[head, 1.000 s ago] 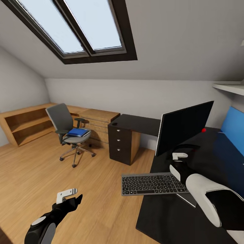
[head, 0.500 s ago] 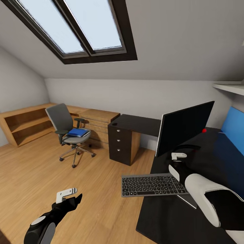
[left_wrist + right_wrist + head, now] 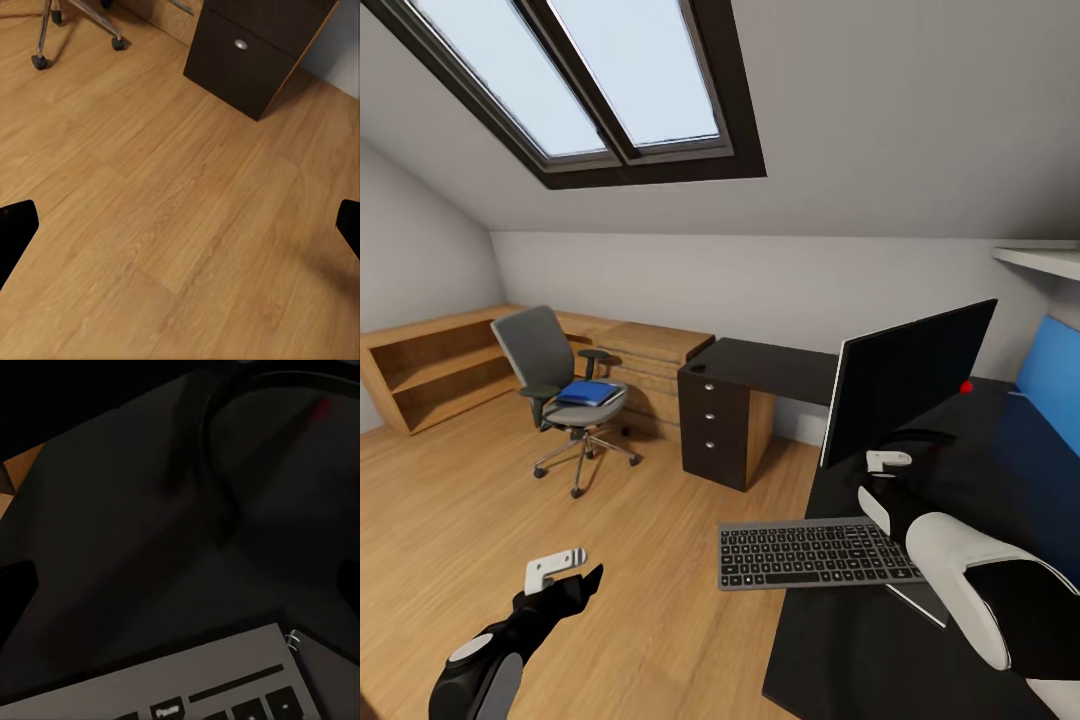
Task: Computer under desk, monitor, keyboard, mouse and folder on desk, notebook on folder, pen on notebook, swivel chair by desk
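Note:
The monitor [image 3: 908, 378] stands upright on the black desk [image 3: 970, 500]. In front of it the keyboard [image 3: 815, 552] lies with its left end out over the desk's edge. A thin grey notebook [image 3: 926, 601] shows under the keyboard's right end, and its spiral binding [image 3: 294, 639] is beside the keyboard [image 3: 187, 679]. My right gripper [image 3: 885, 472] hovers open just above the desk between keyboard and monitor base [image 3: 247, 442]. Away from the desk, the swivel chair [image 3: 555, 390] holds the blue folder [image 3: 588, 392]. My left gripper [image 3: 570, 578] hangs open over the wood floor [image 3: 172, 210].
A black drawer unit [image 3: 712, 428] with round knobs stands under the desk's far wing. Low light-wood cabinets [image 3: 450, 365] line the back wall behind the chair. A small red object [image 3: 964, 386] sits on the desk behind the monitor, beside a blue panel [image 3: 1050, 385].
The whole view has shifted a little. The keyboard now sits slightly lower and nearer in the picture. Both grippers stay open, about where they were.

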Motion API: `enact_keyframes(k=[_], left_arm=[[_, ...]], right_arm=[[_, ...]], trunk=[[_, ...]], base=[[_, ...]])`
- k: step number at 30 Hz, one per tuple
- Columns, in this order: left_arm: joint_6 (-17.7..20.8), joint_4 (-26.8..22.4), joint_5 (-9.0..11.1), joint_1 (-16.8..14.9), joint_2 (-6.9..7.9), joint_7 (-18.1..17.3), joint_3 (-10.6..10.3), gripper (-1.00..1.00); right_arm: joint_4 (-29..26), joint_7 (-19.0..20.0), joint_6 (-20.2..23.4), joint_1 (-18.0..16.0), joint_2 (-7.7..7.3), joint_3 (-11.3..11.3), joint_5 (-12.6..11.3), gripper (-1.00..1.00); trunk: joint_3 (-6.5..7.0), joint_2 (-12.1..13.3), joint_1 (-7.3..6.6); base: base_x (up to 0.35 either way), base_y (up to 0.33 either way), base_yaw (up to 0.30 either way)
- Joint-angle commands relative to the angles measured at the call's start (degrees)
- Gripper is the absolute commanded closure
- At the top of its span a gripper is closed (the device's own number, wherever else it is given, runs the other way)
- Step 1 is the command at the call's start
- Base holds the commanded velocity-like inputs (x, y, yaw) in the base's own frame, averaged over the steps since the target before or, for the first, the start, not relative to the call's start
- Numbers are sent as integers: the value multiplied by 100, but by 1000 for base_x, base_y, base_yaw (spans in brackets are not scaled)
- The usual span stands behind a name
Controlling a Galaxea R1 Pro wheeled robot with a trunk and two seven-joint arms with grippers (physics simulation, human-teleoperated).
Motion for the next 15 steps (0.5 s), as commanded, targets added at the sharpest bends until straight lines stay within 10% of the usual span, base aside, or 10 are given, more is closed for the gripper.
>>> enact_keyframes(k=[1, 15], left_arm=[[26, -16, 62, -3, 1, 45, -4, -100], [26, -62, 56, -3, 5, 54, 6, -100]], right_arm=[[-11, -25, 40, -1, -3, 50, -48, -100], [8, -29, 41, -1, -3, 43, -47, -100]], trunk=[[-7, -4, 0], [-258, -566, 308]], base=[[0, 0, 0], [0, 0, 0]])
